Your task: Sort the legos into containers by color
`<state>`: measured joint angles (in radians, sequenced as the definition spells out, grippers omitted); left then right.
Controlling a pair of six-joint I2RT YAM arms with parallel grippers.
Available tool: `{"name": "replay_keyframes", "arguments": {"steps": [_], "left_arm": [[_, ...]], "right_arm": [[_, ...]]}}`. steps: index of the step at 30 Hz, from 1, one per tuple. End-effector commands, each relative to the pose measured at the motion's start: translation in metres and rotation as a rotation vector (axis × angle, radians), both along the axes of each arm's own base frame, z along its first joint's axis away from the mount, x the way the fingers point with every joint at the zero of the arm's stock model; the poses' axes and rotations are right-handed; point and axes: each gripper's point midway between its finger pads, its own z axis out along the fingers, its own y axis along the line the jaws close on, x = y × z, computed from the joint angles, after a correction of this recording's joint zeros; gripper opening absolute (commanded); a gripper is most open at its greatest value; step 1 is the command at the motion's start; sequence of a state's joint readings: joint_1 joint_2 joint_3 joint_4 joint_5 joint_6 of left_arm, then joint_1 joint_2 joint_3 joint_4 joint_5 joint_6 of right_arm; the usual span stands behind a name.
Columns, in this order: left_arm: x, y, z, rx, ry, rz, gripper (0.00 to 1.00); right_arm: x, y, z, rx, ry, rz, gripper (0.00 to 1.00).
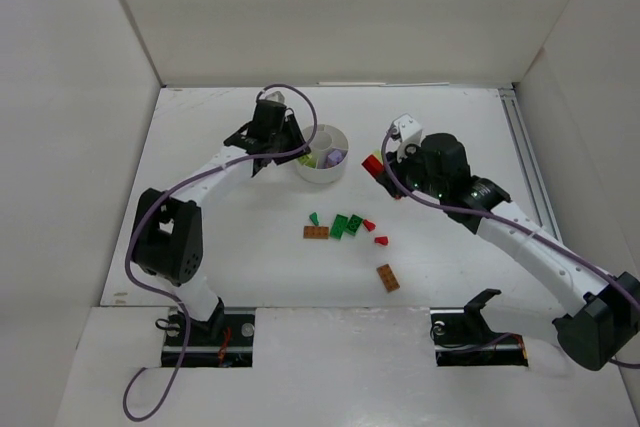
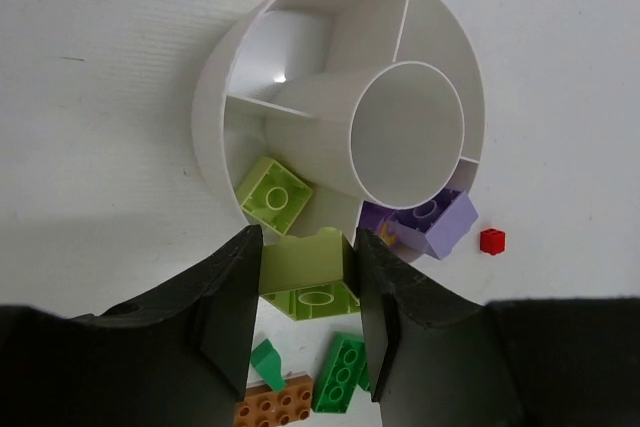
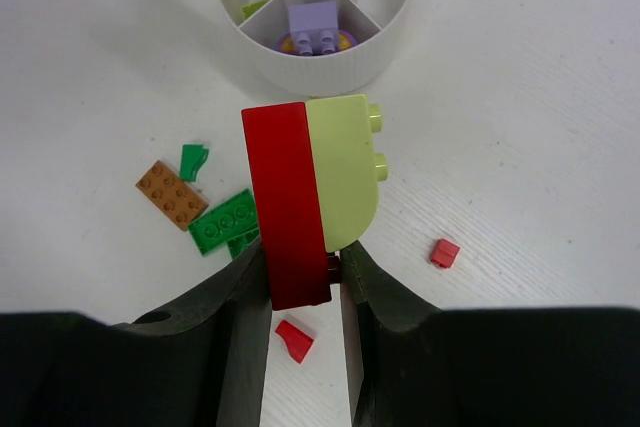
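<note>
My left gripper (image 2: pixel 305 282) is shut on a pale yellow-green lego (image 2: pixel 305 267), held at the near rim of the white dish (image 2: pixel 215 97) with its wedge containers. One wedge holds another yellow-green brick (image 2: pixel 273 194); a neighbouring one holds a light purple brick (image 2: pixel 440 222). My right gripper (image 3: pixel 305 267) is shut on a red brick (image 3: pixel 288 207) with a pale yellow-green piece (image 3: pixel 345 172) stuck to its side. It hangs above the table just right of the dish (image 1: pixel 322 177).
Loose legos lie in front of the dish: an orange-brown plate (image 1: pixel 316 232), green bricks (image 1: pixel 347 225), a small green piece (image 1: pixel 314 218), two small red pieces (image 1: pixel 369 224) (image 1: pixel 381 240), and another orange-brown plate (image 1: pixel 388 278). White walls enclose the table.
</note>
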<state>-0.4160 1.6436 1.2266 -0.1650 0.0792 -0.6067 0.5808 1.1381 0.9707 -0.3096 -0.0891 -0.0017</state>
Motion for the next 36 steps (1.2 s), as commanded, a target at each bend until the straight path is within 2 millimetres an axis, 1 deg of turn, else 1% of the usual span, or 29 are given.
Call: {"name": "replay_keyframes", "arguments": {"steps": [1, 2, 4, 6, 7, 8, 9, 11, 12, 14, 15, 16, 17, 18, 19, 20, 23, 24, 26, 27, 28, 29, 30, 31, 32, 33, 34, 35, 36], "left_arm": [[0.021, -0.010, 0.033, -0.042, -0.104, -0.023, 0.00], [0.023, -0.011, 0.038, -0.046, -0.114, -0.023, 0.00], [0.026, -0.013, 0.030, -0.046, -0.095, -0.018, 0.00], [0.029, -0.014, 0.030, -0.046, -0.095, -0.018, 0.00], [0.028, -0.012, 0.022, -0.030, -0.075, -0.009, 0.06], [0.026, -0.011, 0.020, -0.026, -0.065, -0.009, 0.12], [0.028, -0.012, 0.024, -0.029, -0.073, -0.009, 0.12], [0.027, -0.013, 0.024, -0.036, -0.071, -0.018, 0.32], [0.025, -0.013, 0.021, -0.032, -0.063, -0.018, 0.34], [0.025, -0.013, 0.025, -0.036, -0.071, -0.018, 0.41], [0.022, -0.011, 0.028, -0.038, -0.076, -0.018, 0.42], [0.020, -0.010, 0.028, -0.038, -0.077, -0.018, 0.47], [0.019, -0.010, 0.037, -0.046, -0.095, -0.018, 0.51], [0.017, -0.009, 0.033, -0.042, -0.085, -0.018, 0.55], [0.016, -0.009, 0.039, -0.047, -0.098, -0.018, 0.59], [0.016, -0.009, 0.039, -0.047, -0.098, -0.018, 0.64], [0.015, -0.008, 0.040, -0.043, -0.088, -0.018, 0.64], [0.013, -0.009, 0.044, -0.046, -0.097, -0.034, 0.64], [0.004, -0.016, 0.059, -0.082, -0.118, -0.090, 0.66], [-0.004, -0.019, 0.069, -0.104, -0.144, -0.131, 0.69], [-0.017, -0.030, 0.079, -0.152, -0.154, -0.215, 0.75], [-0.023, -0.035, 0.087, -0.174, -0.180, -0.264, 0.78], [-0.034, -0.035, 0.085, -0.197, -0.177, -0.308, 0.80], [-0.048, -0.039, 0.100, -0.238, -0.208, -0.359, 0.82], [-0.068, -0.047, 0.107, -0.296, -0.203, -0.448, 0.86], [-0.077, -0.051, 0.115, -0.332, -0.234, -0.500, 0.88], [-0.095, -0.051, 0.115, -0.364, -0.231, -0.539, 0.88], [-0.110, -0.054, 0.118, -0.403, -0.227, -0.593, 0.89], [-0.117, -0.054, 0.120, -0.418, -0.241, -0.619, 0.89]], "right_arm": [[0.000, 0.013, 0.022, 0.046, -0.078, 0.089, 0.00], [0.001, 0.013, 0.019, 0.041, -0.070, 0.089, 0.00], [-0.001, 0.014, 0.014, 0.041, -0.059, 0.099, 0.00], [0.000, 0.015, 0.011, 0.036, -0.051, 0.099, 0.00], [0.000, 0.015, 0.011, 0.036, -0.051, 0.099, 0.00], [-0.001, 0.016, 0.011, 0.035, -0.054, 0.114, 0.00], [-0.001, 0.016, 0.009, 0.035, -0.054, 0.114, 0.00], [-0.004, 0.019, 0.009, 0.037, -0.056, 0.144, 0.00], [-0.006, 0.021, 0.010, 0.042, -0.053, 0.155, 0.00], [-0.011, 0.025, 0.010, 0.045, -0.057, 0.204, 0.00], [-0.012, 0.027, 0.011, 0.041, -0.064, 0.221, 0.00], [-0.013, 0.029, 0.015, 0.050, -0.069, 0.233, 0.00], [-0.014, 0.030, 0.015, 0.046, -0.076, 0.249, 0.00], [-0.014, 0.030, 0.015, 0.044, -0.080, 0.261, 0.00], [-0.017, 0.033, 0.016, 0.051, -0.077, 0.277, 0.00], [-0.016, 0.033, 0.020, 0.047, -0.093, 0.283, 0.00], [-0.022, 0.038, 0.021, 0.033, -0.125, 0.362, 0.00], [-0.025, 0.039, 0.020, 0.024, -0.132, 0.396, 0.00], [-0.045, 0.052, 0.028, 0.045, -0.175, 0.546, 0.00], [-0.054, 0.056, 0.031, 0.031, -0.221, 0.619, 0.00], [-0.070, 0.063, 0.028, 0.041, -0.229, 0.724, 0.00], [-0.082, 0.069, 0.034, 0.039, -0.265, 0.769, 0.00], [-0.089, 0.071, 0.029, 0.001, -0.308, 0.819, 0.00], [-0.095, 0.072, 0.029, -0.022, -0.329, 0.836, 0.00], [-0.088, 0.072, 0.026, -0.075, -0.348, 0.790, 0.00], [-0.098, 0.077, 0.020, -0.106, -0.352, 0.823, 0.00], [-0.099, 0.077, 0.020, -0.140, -0.358, 0.824, 0.00], [-0.094, 0.075, 0.018, -0.175, -0.365, 0.786, 0.00], [-0.099, 0.077, 0.016, -0.189, -0.370, 0.803, 0.00]]}}
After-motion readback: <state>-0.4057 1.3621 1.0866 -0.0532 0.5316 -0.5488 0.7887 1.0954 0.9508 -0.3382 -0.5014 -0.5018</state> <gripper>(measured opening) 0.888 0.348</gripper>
